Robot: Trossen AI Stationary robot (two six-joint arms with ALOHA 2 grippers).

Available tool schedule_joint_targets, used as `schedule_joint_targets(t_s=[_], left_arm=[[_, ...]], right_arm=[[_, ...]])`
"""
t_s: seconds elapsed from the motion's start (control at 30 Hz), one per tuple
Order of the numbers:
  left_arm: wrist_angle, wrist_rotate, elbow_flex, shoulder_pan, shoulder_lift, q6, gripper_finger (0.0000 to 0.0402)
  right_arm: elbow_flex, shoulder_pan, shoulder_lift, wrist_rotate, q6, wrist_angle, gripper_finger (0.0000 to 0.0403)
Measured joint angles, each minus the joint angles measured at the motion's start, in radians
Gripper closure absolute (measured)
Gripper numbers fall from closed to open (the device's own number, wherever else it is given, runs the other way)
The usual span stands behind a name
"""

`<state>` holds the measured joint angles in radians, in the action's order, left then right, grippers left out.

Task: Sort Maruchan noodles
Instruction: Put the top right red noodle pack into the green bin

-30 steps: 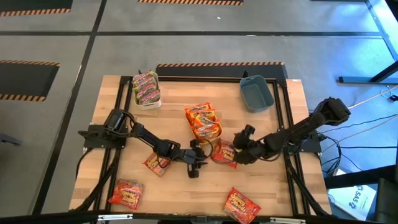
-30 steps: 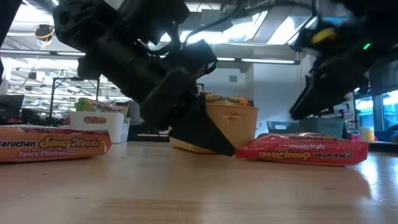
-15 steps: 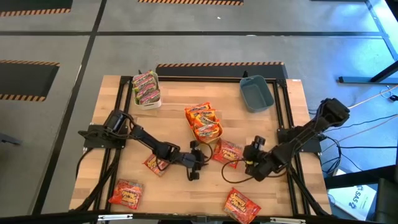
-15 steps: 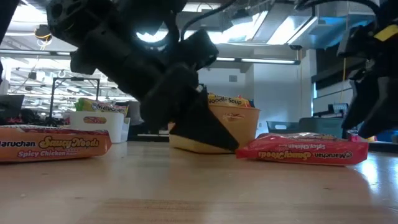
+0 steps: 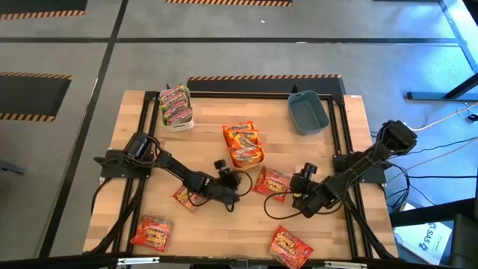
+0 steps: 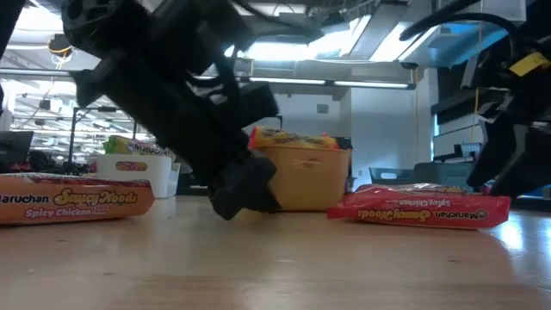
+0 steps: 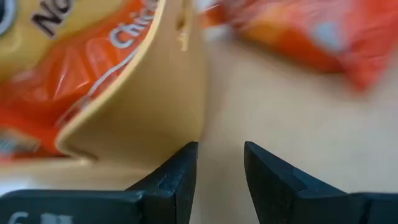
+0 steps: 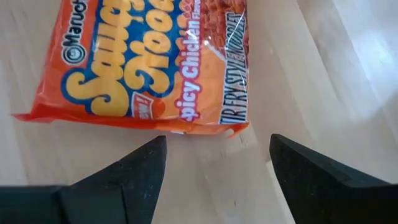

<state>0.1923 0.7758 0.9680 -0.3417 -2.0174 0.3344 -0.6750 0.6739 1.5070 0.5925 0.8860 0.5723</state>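
My left gripper (image 5: 226, 178) (image 7: 221, 163) sits low by the near corner of the yellow bin (image 5: 244, 147) (image 7: 155, 93), which holds orange noodle packets (image 6: 293, 138). Its fingers are open by a narrow gap and hold nothing. My right gripper (image 5: 297, 193) (image 8: 217, 155) is wide open just to the right of a red noodle packet (image 5: 272, 181) (image 8: 149, 68) (image 6: 422, 207) lying flat on the table. Green-pink packets fill the white bin (image 5: 175, 106). Two more red packets (image 5: 187, 196) (image 5: 151, 232) (image 5: 290, 248) lie flat near the table's near edge, and a third lies farther in, under my left arm.
An empty blue bin (image 5: 308, 112) stands at the far right of the table. The white bin (image 6: 133, 172) sits at the far left. A black frame rail (image 5: 340, 142) runs along the table's sides. Bare wood lies between the yellow bin and the blue bin.
My right gripper has drawn back from over the red packet toward the near right, leaving the packet flat on the table. My left gripper has moved toward the far edge and a little left, closer to the yellow bin's near corner.
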Motion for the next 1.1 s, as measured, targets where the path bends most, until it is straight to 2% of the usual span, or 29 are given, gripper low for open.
schedule_joint_targets(t_s=[0.17,0.23,0.33,0.4,0.47,0.57,0.63,0.87,1.1], left_arm=[[-0.060,0.188,-0.001,-0.014,0.001,0.112,0.0274],[-0.054,0.151,0.001,-0.018,0.002,0.116,0.0274],[-0.041,0.015,0.025,-0.026,0.002,0.052,0.0274],[-0.037,-0.026,0.037,-0.027,0.002,0.017,0.0274],[-0.042,0.027,0.038,-0.023,0.002,-0.001,0.0274],[-0.060,0.181,0.039,-0.011,0.002,0.004,0.0274],[-0.064,0.192,0.039,-0.001,0.002,0.027,0.0274],[0.074,-0.202,0.039,0.029,0.002,-0.086,0.0274],[0.110,-0.350,0.039,0.047,0.002,-0.107,0.0274]], right_arm=[[0.000,0.000,0.024,0.008,0.000,-0.011,0.0133],[0.000,0.000,0.032,0.007,0.000,-0.010,0.0133],[0.000,0.000,0.037,0.008,0.000,-0.021,0.0133],[0.000,0.000,0.037,0.023,-0.001,-0.028,0.0133],[0.000,0.000,0.037,0.040,-0.001,-0.033,0.0133],[0.000,0.000,0.037,0.052,-0.001,-0.035,0.0133],[0.000,0.000,0.037,0.054,-0.001,-0.038,0.0133],[0.000,-0.009,0.037,0.163,-0.002,-0.041,0.0133],[0.000,-0.067,0.040,0.182,-0.061,-0.053,0.0133]])
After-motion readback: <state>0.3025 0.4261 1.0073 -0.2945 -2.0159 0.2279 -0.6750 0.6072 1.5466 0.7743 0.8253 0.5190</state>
